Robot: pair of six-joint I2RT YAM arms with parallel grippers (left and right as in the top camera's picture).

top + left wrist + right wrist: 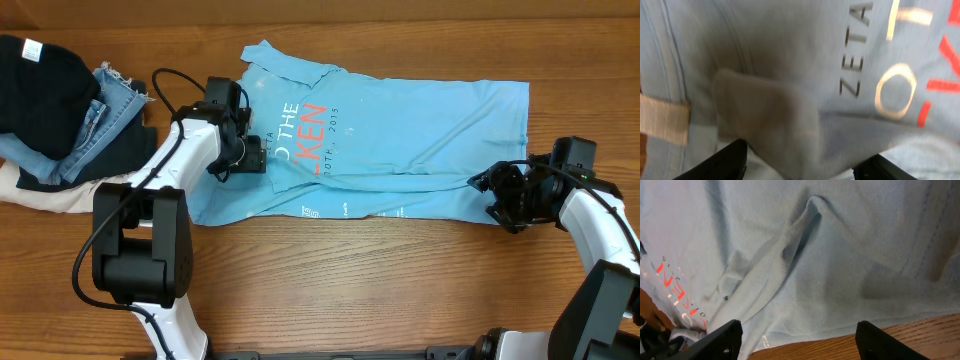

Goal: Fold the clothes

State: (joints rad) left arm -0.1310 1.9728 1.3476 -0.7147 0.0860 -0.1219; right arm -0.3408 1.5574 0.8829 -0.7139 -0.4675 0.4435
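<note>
My left claw stands with its jaws well apart over the lettered left part of the T-shirt, a soft hump of cloth rising between the fingers. I think nothing is gripped, but the wrist view is smeared, so the cloth may be catching on one finger. My right claw is wide too and holds nothing. It hangs over the shirt's right end, at the hem nearest the table's front edge.

The shirt lies lengthwise across the middle of the table, already doubled into a long band, lettering up.

If cloth is hooked on a finger when I lift the left claw, the fold will drag open. If the right claw closes where it hangs, it could pinch only the top layer beside that raised crease, or scrape the wood.

My left arm covers part of the shirt's left edge. The fold cuts the lettering short, the small white print along the front hem is too fine to read, and I cannot count the layers. A pile of other garments sits at the far left corner.
</note>
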